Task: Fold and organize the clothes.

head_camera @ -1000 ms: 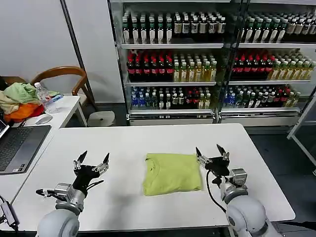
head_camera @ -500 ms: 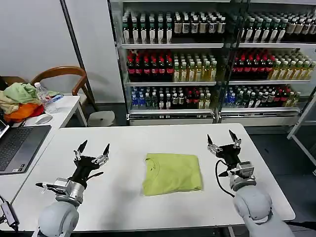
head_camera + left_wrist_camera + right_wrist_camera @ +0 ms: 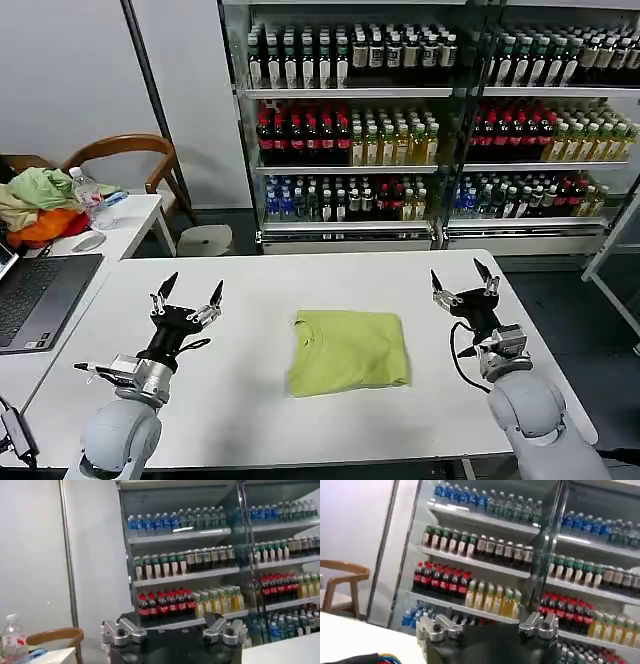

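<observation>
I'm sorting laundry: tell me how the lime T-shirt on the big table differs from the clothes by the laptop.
The lime yellow-green T-shirt is one garment, folded flat into a neat rectangle on the white table. The heap of pale green, beige and orange garments is several pieces, crumpled and piled on the side table. Both are soft fabric, and no hand touches either.

Lime yellow-green T-shirt (image 3: 348,351), folded into a neat rectangle, flat at the white table's (image 3: 300,280) middle.

Bottle labels (image 3: 340,135) on the shelves, perhaps too small
</observation>
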`<move>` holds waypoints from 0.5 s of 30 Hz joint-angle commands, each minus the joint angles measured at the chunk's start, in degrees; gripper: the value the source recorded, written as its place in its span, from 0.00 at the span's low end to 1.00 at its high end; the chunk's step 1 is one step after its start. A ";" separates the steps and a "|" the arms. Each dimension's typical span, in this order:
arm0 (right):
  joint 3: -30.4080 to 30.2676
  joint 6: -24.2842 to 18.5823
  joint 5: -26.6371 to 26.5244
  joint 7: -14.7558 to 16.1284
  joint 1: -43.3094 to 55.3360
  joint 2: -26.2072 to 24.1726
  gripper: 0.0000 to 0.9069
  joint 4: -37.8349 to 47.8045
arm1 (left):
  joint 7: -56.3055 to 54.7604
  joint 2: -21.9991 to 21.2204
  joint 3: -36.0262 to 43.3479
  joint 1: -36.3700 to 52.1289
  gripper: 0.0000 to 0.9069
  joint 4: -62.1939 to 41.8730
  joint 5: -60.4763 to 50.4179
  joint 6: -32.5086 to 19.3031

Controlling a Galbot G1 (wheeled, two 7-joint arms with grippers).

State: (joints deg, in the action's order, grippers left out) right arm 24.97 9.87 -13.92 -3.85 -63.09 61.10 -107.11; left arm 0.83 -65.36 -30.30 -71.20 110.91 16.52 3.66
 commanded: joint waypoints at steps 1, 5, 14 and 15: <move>0.34 -5.42 4.21 3.06 0.67 0.29 1.00 4.15 | 2.90 -0.14 -0.43 0.29 1.00 -1.36 -2.26 -2.47; 0.20 -6.58 5.25 2.52 0.82 0.72 1.00 5.06 | 2.02 -0.25 -0.15 0.54 1.00 -1.84 -2.60 -2.79; 0.00 -8.05 6.28 2.13 0.71 0.70 1.00 5.97 | 1.22 -0.39 0.18 2.57 1.00 -3.31 -4.02 -2.55; 0.07 -8.05 6.33 1.99 0.70 0.67 1.00 5.97 | 1.03 -0.33 0.18 2.87 1.00 -3.42 -3.88 -2.52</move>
State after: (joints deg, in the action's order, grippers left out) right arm 24.85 4.13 -9.46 -2.14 -62.53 61.86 -102.65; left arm 2.43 -65.88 -30.13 -69.95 108.51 13.87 1.69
